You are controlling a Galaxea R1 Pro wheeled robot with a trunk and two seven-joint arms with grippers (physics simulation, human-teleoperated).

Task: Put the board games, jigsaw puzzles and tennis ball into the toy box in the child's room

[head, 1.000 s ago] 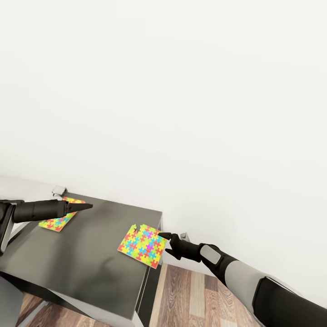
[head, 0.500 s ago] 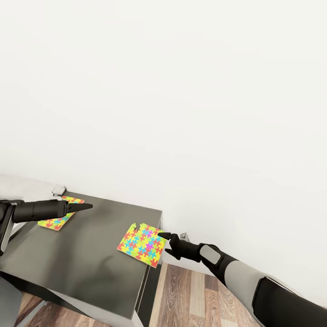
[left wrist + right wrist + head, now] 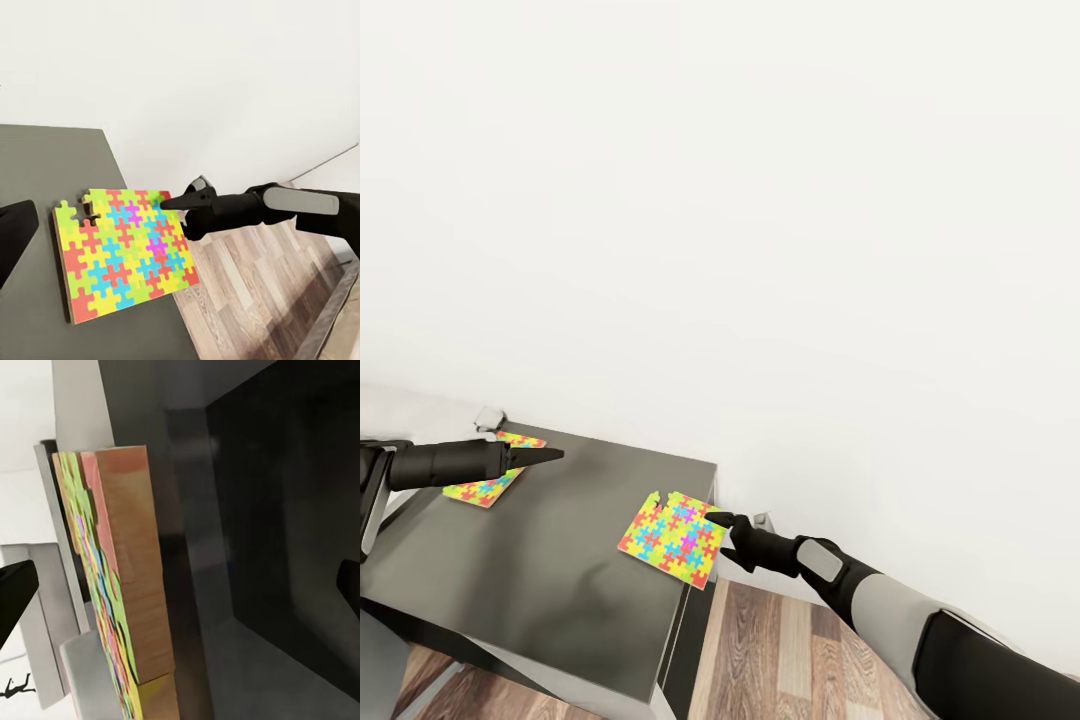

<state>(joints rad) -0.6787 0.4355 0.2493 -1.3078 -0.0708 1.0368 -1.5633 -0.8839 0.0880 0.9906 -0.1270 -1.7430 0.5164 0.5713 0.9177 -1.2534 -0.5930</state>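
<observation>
Two jigsaw puzzles lie flat on the table's dark grey side unit (image 3: 540, 570). One jigsaw puzzle (image 3: 672, 538) (image 3: 124, 251) overhangs the unit's right edge. My right gripper (image 3: 722, 527) (image 3: 174, 204) is open at that overhanging edge. In the right wrist view the puzzle's thick wooden side (image 3: 131, 577) stands between the spread fingers (image 3: 13, 592). The other jigsaw puzzle (image 3: 485, 488) lies at the far left. My left gripper (image 3: 550, 456) hovers open just above it, holding nothing, and one of its fingers (image 3: 15, 232) shows. The toy box, board games and tennis ball are out of view.
A plain white wall rises right behind the unit. Wooden floor (image 3: 780, 650) lies to the right of and below the unit's edge. Small light grey pieces sit on my grippers' wrists, one (image 3: 490, 418) on each arm.
My right forearm has shifted very slightly. The puzzles and the left gripper stay where they were.
</observation>
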